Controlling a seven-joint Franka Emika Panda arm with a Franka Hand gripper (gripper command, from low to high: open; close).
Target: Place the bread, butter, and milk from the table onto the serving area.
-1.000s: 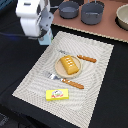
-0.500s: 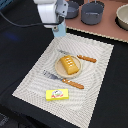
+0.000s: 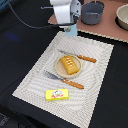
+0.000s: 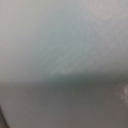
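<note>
Three task items in the exterior view. Golden-orange bread [image 3: 70, 64], oblong with scored ridges, lying on the round tan plate [image 3: 59, 70] at the middle of the serving area [image 3: 35, 82], a cream striped placemat. Flat bright-yellow butter [image 3: 57, 94] with a red-and-white label, on the mat's near part, just beside the orange-handled fork [image 3: 64, 80] and apart from the plate. Orange-handled knife [image 3: 79, 56] touching the plate's far side. Pale-blue milk [image 3: 71, 30] carton at the mat's far edge, only its lower part visible directly under the white gripper [image 3: 70, 22]; the fingers pinch it. Black table [image 3: 20, 45] all around the mat. Grey pot [image 3: 92, 12] on the pinkish-brown board [image 3: 107, 27] beyond. Wrist view filled by a blurred pale blue-grey surface [image 4: 64, 55], too close to identify.
</note>
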